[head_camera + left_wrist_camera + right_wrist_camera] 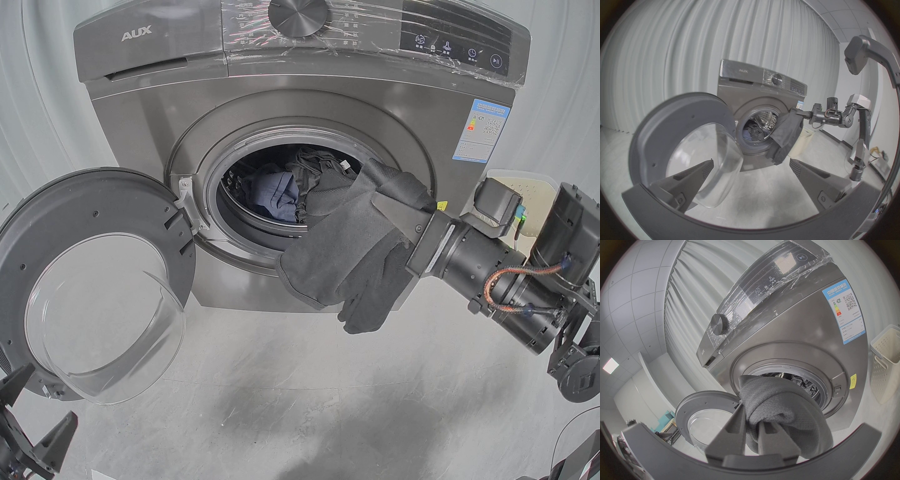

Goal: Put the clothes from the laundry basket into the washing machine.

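A grey front-loading washing machine [156, 119] stands before me with its round door [94, 275] swung open to the left. Several clothes, one of them blue [275, 194], lie inside the drum. My right gripper [381, 194] is shut on a dark grey garment [350, 256] at the right side of the drum mouth; the cloth hangs down in front of the machine. The same garment [781, 408] drapes over the fingers [734, 433] in the right wrist view. Low at the left, my left gripper [750, 175] is open, holding nothing, in front of the door [678, 137].
A cream perforated laundry basket [886, 362] stands right of the machine, mostly behind my right arm [500, 269]. The floor in front is bare grey. A pale curtain hangs behind the machine.
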Motion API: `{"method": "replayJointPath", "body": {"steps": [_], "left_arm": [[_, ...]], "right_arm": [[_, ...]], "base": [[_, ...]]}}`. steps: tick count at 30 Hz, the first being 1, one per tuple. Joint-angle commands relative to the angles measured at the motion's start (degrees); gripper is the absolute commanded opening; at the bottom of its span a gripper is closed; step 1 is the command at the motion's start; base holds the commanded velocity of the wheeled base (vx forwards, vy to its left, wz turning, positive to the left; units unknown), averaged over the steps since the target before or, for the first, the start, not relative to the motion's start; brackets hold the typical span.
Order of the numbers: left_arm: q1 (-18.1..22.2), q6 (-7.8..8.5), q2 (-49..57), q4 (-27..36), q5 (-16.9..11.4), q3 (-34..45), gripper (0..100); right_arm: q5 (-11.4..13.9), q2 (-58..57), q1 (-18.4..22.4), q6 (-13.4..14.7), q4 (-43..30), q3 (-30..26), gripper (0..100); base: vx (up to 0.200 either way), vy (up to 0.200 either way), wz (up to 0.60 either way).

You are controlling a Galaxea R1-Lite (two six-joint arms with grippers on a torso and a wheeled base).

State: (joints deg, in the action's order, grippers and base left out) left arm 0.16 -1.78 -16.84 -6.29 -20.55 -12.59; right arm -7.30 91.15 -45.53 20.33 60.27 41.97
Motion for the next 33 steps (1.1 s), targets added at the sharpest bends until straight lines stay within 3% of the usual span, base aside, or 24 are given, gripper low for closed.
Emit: {"method": "replayJointPath", "body": {"steps": [1, 5, 9, 16, 19, 20, 22, 24, 30, 33], "left_arm": [[-4.4, -0.42, -22.6, -10.2, -7.8, -0.8, 100], [-11.5, -0.94, -34.6, -17.3, -7.7, -2.3, 100], [-15.9, -2.44, -43.5, -22.7, -7.7, -3.7, 100], [-19.1, -2.61, -55.4, -28.6, -7.9, -6.7, 100], [-20.8, -4.64, -58.9, -30.8, -7.9, -8.2, 100], [-20.8, -4.64, -58.9, -30.8, -7.9, -8.2, 100], [-22.0, -7.27, -61.5, -33.3, -7.8, -10.2, 100], [-22.0, -8.15, -62.9, -34.3, -8.3, -11.2, 100], [-22.5, -9.03, -67.5, -34.6, -8.7, -14.7, 100], [-24.7, -9.47, -70.1, -34.9, -8.5, -16.1, 100]], "right_arm": [[-3.2, 4.8, -0.5, -1.0, 4.0, 0.8, 0], [-3.2, 4.9, -1.9, -0.9, 4.1, 0.9, 0], [-3.2, 4.9, -2.5, -0.8, 4.6, 0.9, 0], [-2.5, 4.7, -2.5, -0.6, 6.5, 0.9, 0], [-2.5, 4.6, -2.6, -0.6, 6.7, 0.7, 0], [-2.5, 4.6, -2.6, -0.6, 6.7, 0.7, 0], [-2.5, 4.6, -2.9, -0.6, 6.7, 0.9, 0], [-2.5, 4.6, -3.1, -0.6, 6.7, 0.9, 0], [-2.5, 4.6, -3.8, -0.6, 6.8, 0.7, 0], [-2.5, 4.6, -4.0, -0.6, 6.8, 0.6, 0]], "base": [[0.0, 0.0, 0.0], [0.0, 0.0, 0.0], [0.0, 0.0, 0.0], [0.0, 0.0, 0.0], [0.0, 0.0, 0.0], [0.0, 0.0, 0.0], [0.0, 0.0, 0.0], [0.0, 0.0, 0.0], [0.0, 0.0, 0.0], [0.0, 0.0, 0.0]]}}
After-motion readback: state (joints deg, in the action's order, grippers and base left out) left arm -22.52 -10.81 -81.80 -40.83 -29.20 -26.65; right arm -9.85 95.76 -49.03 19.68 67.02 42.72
